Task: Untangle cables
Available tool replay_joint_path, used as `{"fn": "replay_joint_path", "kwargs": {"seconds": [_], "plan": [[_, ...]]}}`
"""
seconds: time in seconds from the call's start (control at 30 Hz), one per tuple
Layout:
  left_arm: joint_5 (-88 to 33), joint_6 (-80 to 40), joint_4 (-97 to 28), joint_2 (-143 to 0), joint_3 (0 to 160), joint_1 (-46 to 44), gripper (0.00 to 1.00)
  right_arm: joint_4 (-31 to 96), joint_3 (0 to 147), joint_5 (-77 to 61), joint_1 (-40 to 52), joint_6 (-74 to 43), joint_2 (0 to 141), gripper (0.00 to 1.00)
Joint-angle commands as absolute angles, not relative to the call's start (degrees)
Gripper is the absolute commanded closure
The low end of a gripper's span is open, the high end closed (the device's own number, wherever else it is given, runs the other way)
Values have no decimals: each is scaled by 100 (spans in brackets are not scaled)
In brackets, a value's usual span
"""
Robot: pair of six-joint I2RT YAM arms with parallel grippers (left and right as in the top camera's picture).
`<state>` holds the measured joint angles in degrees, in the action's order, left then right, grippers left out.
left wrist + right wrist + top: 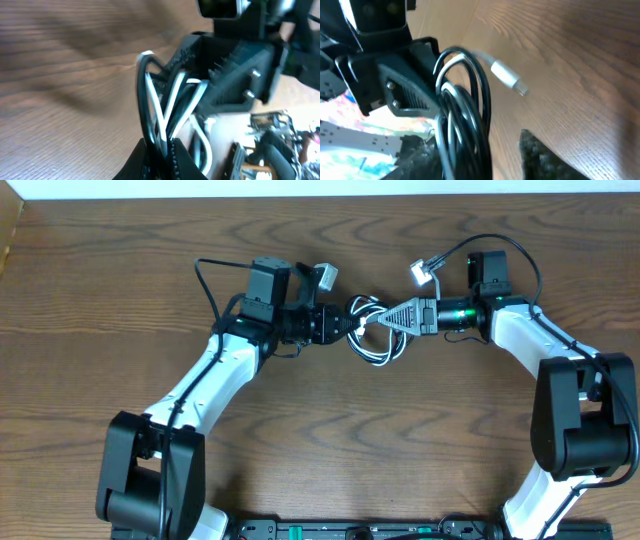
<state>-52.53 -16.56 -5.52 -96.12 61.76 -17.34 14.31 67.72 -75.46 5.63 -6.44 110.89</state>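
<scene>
Mid-untangle: left gripper (347, 323) clamps the cables (372, 338), right gripper (386, 318) at their 3 o'clock, grip unclear, probably should tug a loop.

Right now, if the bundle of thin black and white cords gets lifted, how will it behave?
Probably floppy: the bundle of thin black and white cords forms loose curved loops. Likely light, since the strands are thin. The small white plug end sticks out free, so it may swing or snag.
</scene>
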Motion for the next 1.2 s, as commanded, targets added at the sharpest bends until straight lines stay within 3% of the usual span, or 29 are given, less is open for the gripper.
{"fn": "replay_joint_path", "kwargs": {"seconds": [0.0, 0.13, 0.27, 0.43, 0.67, 0.87, 1.17], "plan": [[-6141, -1122, -526, -9585, 6292, -1570, 93, 1437, 6855, -7629, 484, -622, 10973, 65], [-6152, -939, -526, -9585, 6292, -1472, 93, 1332, 6855, -8311, 471, -611, 10973, 50], [-6149, -899, -523, -9585, 6292, -1439, 92, 1129, 6855, -8584, 408, -639, 10973, 49], [-6097, -902, -526, -9585, 6292, -1441, 92, 1160, 6855, -8571, 213, -642, 10973, 53], [-6075, -904, -521, -9585, 6292, -1441, 93, 1669, 6851, -8569, 213, -609, 10973, 66], [-5896, -1035, -523, -9585, 6292, -1441, 92, 1916, 6847, -8414, 344, -478, 10973, 69], [-5889, -1105, -526, -9585, 6292, -1441, 92, 1929, 6845, -8416, 395, -449, 10973, 84]]}}
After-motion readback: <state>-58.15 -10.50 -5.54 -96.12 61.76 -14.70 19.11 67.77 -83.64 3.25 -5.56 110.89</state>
